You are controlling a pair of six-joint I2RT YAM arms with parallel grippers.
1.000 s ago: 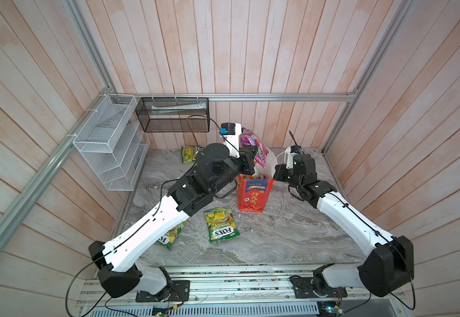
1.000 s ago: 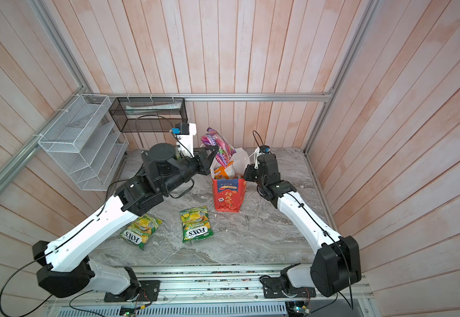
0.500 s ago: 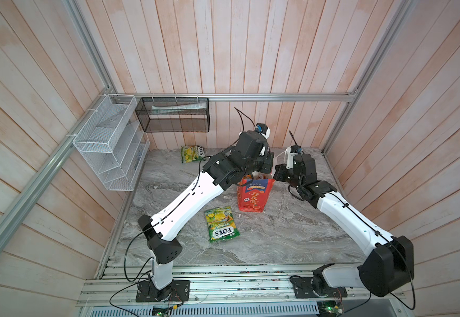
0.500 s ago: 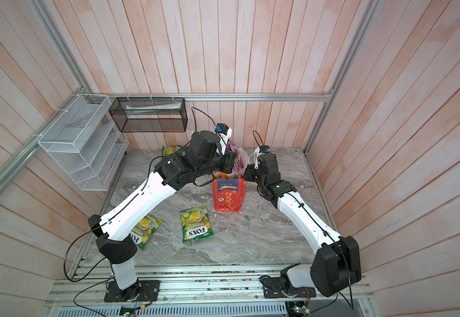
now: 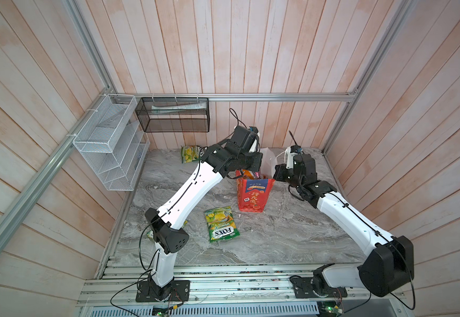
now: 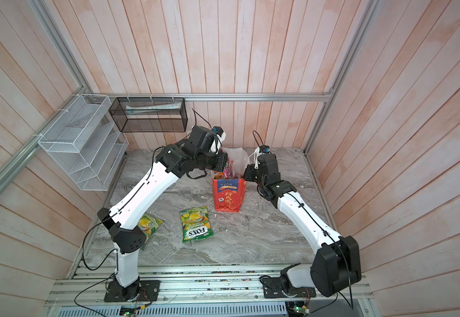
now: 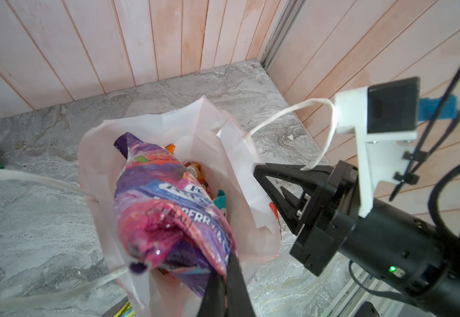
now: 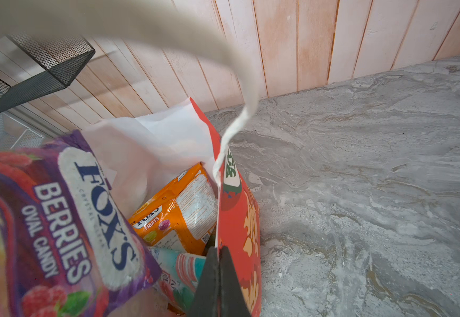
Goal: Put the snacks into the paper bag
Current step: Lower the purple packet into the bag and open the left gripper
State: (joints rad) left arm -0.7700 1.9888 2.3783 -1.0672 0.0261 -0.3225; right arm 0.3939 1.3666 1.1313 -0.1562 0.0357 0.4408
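- The left gripper (image 7: 224,277) is clamped tight on one end of a purple FOX'S Berries packet (image 7: 163,208). The rest of the packet hangs from its fingers into the open mouth of the paper bag (image 7: 240,153).
- The right gripper (image 8: 218,258) is pinched closed on the bag's rim, with the red wall caught between its two fingers.
- In both top views the bag (image 5: 253,197) (image 6: 229,197) stands upright on the marble table (image 5: 278,233). It is directly beneath the left gripper and touches the right gripper's fingertips.
- Inside the bag, just beside the right gripper's fingers, lie an orange FOX'S Fruits packet (image 8: 179,208) and a teal-red packet (image 8: 185,269).
- A white cord handle (image 7: 316,131) arcs up from the rim, close past the right gripper.
- One green-yellow FOX'S packet (image 6: 196,223) lies flat on the table, well apart from both grippers and toward the arm bases.
- A second green-yellow packet (image 6: 148,226) lies partly under the left arm's elbow, far from the left gripper, toward the arm bases.
- A third green-yellow packet (image 5: 190,153) lies by the back wall, off to the side of the left gripper.
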